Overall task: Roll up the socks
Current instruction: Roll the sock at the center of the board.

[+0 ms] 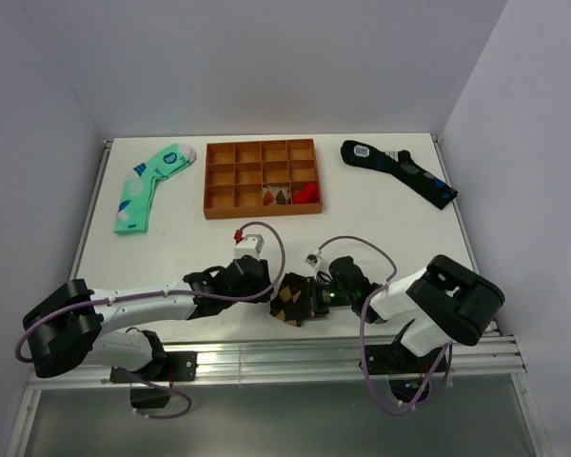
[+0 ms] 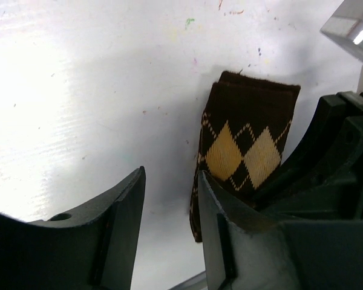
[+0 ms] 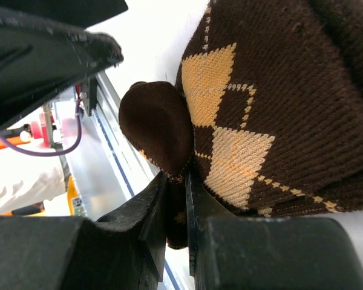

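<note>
While the right gripper [image 3: 176,187] pinches the brown socks [image 1: 290,299] at the near edge of the table [image 1: 152,257], the left gripper [image 2: 169,187] stands part-open and empty beside them; 1 green sock [image 1: 147,186] and 1 dark sock [image 1: 400,169] lie far back.

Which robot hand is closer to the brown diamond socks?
Right. The right gripper is touching the socks, pinching a fold of them. The left gripper is open just beside them, holding nothing.

White table [image 1: 409,224], pale lavender walls [image 1: 266,67]
</note>
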Robot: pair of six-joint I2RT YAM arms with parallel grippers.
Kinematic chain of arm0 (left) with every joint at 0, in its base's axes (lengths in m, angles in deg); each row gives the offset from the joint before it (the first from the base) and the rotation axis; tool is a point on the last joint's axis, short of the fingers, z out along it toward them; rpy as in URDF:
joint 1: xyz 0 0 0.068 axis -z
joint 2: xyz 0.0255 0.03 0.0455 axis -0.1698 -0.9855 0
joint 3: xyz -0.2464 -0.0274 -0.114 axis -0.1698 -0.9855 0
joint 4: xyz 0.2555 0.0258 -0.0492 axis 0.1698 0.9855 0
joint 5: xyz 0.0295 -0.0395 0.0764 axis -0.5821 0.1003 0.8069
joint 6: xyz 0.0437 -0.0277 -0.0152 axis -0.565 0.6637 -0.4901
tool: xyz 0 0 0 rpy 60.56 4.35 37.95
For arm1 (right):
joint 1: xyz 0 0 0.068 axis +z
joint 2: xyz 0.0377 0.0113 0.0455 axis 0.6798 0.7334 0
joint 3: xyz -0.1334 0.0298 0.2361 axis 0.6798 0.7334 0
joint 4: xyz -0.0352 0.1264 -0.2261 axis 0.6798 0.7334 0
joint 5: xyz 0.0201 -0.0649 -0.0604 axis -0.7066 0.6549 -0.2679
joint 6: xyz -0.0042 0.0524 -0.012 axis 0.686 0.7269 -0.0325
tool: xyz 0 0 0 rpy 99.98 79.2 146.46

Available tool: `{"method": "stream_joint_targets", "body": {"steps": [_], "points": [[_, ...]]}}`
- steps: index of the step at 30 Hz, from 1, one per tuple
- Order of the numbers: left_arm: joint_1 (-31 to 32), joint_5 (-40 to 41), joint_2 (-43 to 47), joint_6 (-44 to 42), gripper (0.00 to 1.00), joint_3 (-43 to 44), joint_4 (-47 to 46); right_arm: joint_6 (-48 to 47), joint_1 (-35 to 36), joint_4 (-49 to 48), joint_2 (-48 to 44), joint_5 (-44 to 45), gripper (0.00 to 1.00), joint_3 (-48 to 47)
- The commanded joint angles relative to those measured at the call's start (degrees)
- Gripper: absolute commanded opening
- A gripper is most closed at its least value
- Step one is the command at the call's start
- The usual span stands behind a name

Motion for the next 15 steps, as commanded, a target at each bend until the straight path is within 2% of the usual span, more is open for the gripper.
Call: {"method": "stream_joint_targets", "body": {"steps": [1, 8, 15], "points": [[0.72, 2.38, -0.49, 0.68, 0.45, -0.6, -5.18, 0.3, -0.92, 1.19, 0.31, -2.87, 0.17, 2.1], [2.48, 1.86, -0.22, 0.33, 0.41, -3.5, -10.45, 2.06, -1.71, -4.43, 2.94, -4.1, 0.16, 3.59], [5.12, 2.82, 1.1, -0.81, 0.37, -6.4, -15.64, 2.5, -1.97, -6.02, 3.47, -4.45, 0.16, 4.21]]}}
